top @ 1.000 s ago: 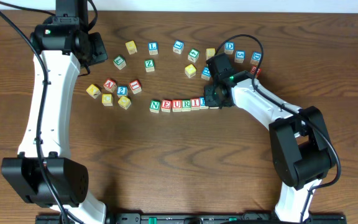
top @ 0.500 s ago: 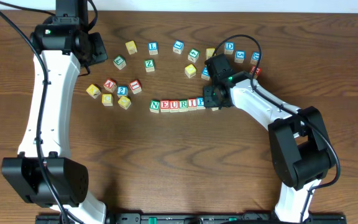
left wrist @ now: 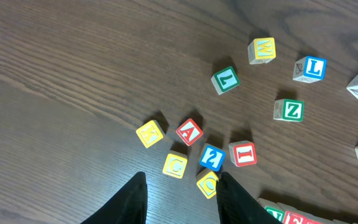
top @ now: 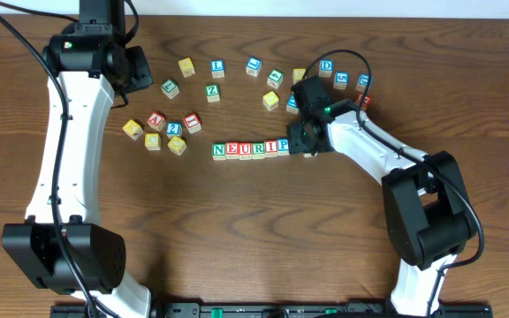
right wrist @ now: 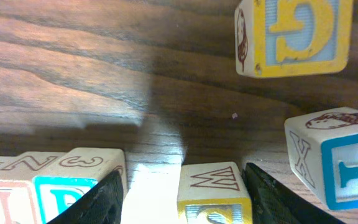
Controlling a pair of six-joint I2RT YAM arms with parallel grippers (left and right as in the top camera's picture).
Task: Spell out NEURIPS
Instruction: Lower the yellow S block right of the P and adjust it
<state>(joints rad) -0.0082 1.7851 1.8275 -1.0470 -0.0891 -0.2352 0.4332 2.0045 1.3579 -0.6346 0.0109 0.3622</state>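
Pale cubes reading N, E, U, R, I, P lie in a row mid-table. At the row's right end my right gripper stands low and open. In the right wrist view the yellow-faced cube rests on the wood between the fingers of the right gripper, close to the right finger. A gap separates it from the left finger and the P cube. My left gripper hangs open and holds nothing, far off at the back left. The row's N and E show at that view's bottom edge.
A cluster of loose cubes lies left of the row. More cubes are scattered along the back. Beyond the right gripper sit a yellow-edged cube and a cube marked X. The right arm's cable loops over the back cubes.
My right gripper's jaws have spread and let go of the yellow-faced cube. The P cube now shows at the row's right end. The left arm has not moved.
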